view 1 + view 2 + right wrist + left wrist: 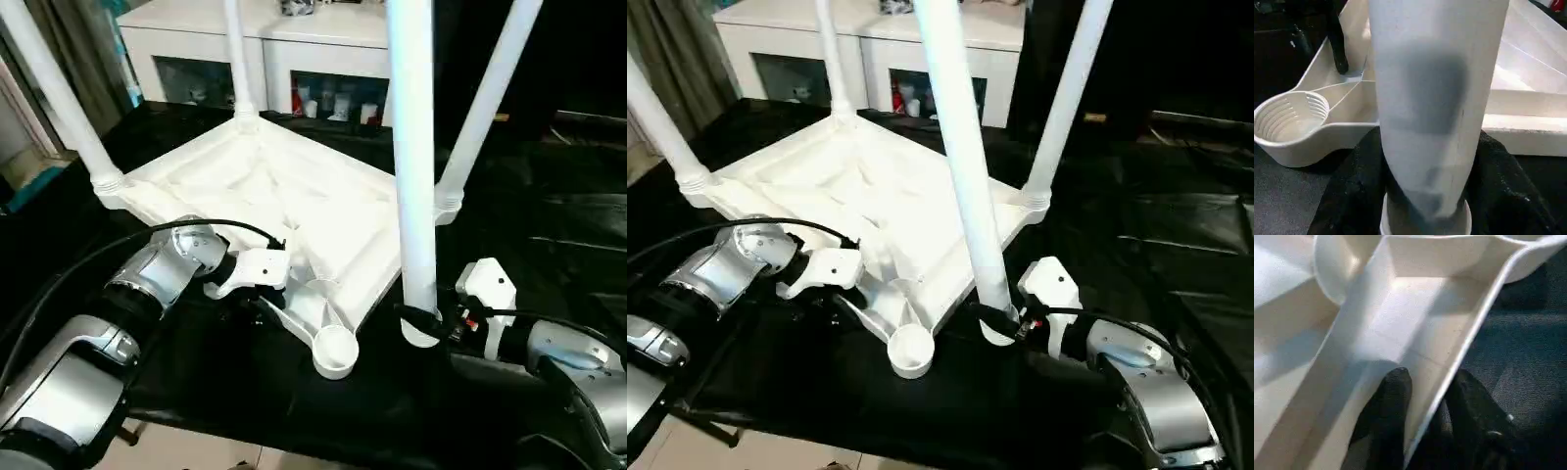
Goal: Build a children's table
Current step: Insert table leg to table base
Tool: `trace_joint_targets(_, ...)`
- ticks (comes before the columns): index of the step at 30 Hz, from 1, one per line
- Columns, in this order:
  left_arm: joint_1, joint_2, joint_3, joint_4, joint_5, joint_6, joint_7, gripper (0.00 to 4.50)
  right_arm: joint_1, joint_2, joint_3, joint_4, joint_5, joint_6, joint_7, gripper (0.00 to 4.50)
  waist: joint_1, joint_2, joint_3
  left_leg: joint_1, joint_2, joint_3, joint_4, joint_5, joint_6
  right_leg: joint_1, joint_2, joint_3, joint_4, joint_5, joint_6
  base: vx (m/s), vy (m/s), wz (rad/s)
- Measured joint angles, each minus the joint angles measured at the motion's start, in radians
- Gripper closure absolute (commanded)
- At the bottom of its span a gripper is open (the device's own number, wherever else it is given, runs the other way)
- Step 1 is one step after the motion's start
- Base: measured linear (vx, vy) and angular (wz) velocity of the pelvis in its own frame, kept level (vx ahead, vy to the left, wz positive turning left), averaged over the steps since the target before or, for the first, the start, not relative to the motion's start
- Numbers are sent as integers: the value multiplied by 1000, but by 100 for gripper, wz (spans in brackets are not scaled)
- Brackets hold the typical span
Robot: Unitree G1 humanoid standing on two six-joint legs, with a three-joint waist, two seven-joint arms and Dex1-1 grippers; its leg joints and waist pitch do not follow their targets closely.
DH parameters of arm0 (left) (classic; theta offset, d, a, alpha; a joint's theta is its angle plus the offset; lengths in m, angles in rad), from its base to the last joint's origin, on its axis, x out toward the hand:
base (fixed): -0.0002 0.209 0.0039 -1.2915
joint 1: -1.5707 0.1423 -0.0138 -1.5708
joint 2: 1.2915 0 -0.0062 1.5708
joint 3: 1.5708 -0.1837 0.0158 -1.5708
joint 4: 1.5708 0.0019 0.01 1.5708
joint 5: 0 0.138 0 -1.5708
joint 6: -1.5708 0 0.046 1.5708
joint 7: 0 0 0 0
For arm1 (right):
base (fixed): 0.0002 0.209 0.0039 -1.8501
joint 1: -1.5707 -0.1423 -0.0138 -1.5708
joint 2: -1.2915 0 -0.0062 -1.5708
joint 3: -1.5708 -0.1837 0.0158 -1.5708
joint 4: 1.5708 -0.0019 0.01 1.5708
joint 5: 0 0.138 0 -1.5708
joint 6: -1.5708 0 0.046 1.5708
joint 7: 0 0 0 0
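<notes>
The white table top [294,196] lies upside down on the black cloth, ribs facing up. Three white legs stand in its corner sockets: left [59,98], back [238,59] and right [485,108]. The near corner socket [335,351] is empty. My left gripper [265,299] is closing on the top's rim [1449,372] close to that socket, one finger [1388,421] inside the rim and one outside. My right gripper [423,318] is shut on the fourth leg [413,176] near its lower end. It holds the leg upright just right of the empty socket [1288,120].
A white cabinet with glass doors [294,39] stands behind the table top. Black cloth [549,225] covers the work surface, with its front edge close below the near socket. A curtain [69,39] hangs at the far left. A black cable [118,245] arcs over my left forearm.
</notes>
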Motion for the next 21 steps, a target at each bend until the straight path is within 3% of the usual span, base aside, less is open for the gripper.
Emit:
trace_joint_targets(4, 9, -25, 6, -43, -4, 123, 25, 346, 0, 6, 1, 0, 0, 0, 0, 262, -5, 3, 0, 0, 0, 1, 0, 0, 0, 2, 0, 0, 0, 0, 0, 0, 0, 0)
trace_joint_targets(14, 126, -97, 140, -257, -34, 503, 238, 381, -10, 50, -11, 1, 29, 40, -40, 262, -39, 3, -1, 2, 1, 0, -4, 0, 0, -2, 0, -5, -1, 0, 0, 0, 0, 0)
trace_joint_targets(16, 165, -111, 168, -308, -48, 522, 259, 392, -14, 62, -27, 4, 40, 62, -61, 262, -38, 4, -1, 1, 1, 0, -6, 0, 0, -3, 0, -5, -3, 0, 0, 0, 0, 0)
trace_joint_targets(21, 211, -150, 185, -370, -90, 549, 282, 430, -47, 88, -64, 21, 74, 95, -100, 262, -18, 4, -1, -1, 1, 0, -10, 0, 0, -2, 0, -6, -9, 1, -2, 0, 0, 0)
